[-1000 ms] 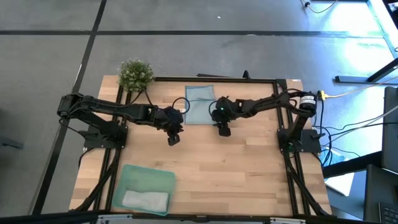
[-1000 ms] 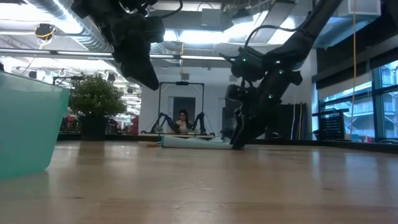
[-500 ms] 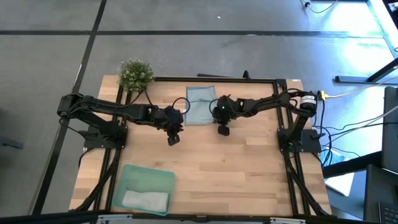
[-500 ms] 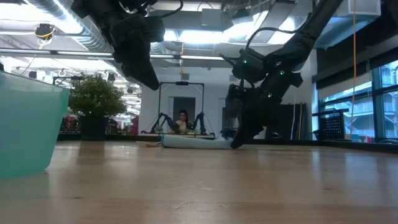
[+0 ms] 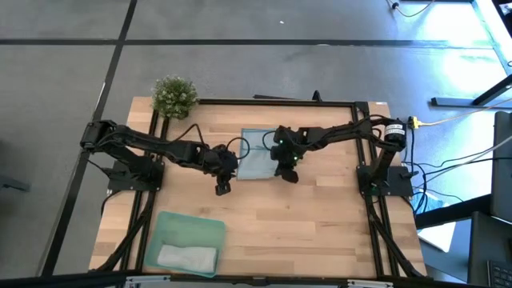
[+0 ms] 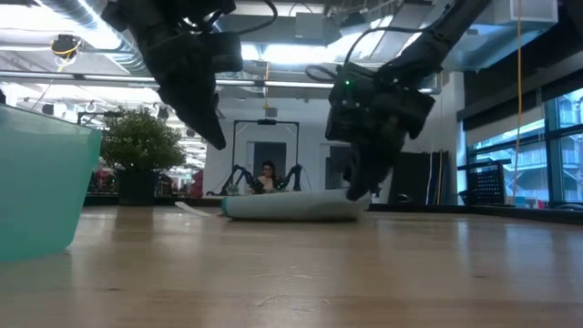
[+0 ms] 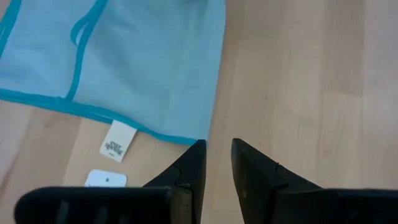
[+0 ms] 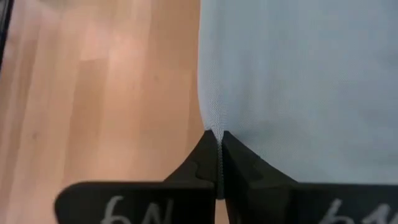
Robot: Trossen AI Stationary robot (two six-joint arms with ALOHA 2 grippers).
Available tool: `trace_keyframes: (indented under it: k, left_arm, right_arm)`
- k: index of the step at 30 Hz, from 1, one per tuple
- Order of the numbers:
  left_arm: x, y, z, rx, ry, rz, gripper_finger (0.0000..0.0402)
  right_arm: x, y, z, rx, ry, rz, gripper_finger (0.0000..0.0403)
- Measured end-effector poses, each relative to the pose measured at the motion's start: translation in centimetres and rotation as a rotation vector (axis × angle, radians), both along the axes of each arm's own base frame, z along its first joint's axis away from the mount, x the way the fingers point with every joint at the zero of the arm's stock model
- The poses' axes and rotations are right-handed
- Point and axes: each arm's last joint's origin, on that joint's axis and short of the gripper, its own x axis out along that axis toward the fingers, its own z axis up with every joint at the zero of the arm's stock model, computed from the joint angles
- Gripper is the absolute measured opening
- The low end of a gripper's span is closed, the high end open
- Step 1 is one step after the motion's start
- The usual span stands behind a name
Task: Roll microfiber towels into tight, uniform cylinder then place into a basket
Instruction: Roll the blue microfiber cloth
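You get bright, even light on the pale wooden table (image 5: 264, 200). Glare washes the floor at the high view's upper right. In the low view, ceiling lamps backlight both arms into silhouettes.

One towel (image 5: 254, 146) lies flat at the surface's (image 5: 320, 216) far middle, between the two grippers; a plant (image 5: 174, 95) stands at the far left corner. The basket (image 5: 189, 231), near left, holds the other towel (image 5: 186, 257).

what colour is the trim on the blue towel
Darker teal-blue edging on the light blue towel, clearest in the left wrist view.
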Motion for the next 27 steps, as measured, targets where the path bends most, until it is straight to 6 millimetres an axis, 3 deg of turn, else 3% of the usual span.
trace_keyframes:
  k: [5, 19, 27]
  left_arm:
    - [0.0, -0.1, 0.1, 0.002, -0.006, -0.007, 0.0071]
    - [0.0, -0.1, 0.1, 0.019, -0.002, -0.031, 0.0071]
    - [0.0, -0.1, 0.1, 0.019, -0.002, -0.031, 0.0071]
  right_arm:
    - [0.2, -0.9, 0.9, 0.048, 0.023, -0.020, 0.0006]
    - [-1.1, -6.5, 1.9, 0.264, 0.042, -0.294, 0.0008]
    - [-2.1, -9.2, 2.1, 0.246, 0.012, -0.393, 0.0006]
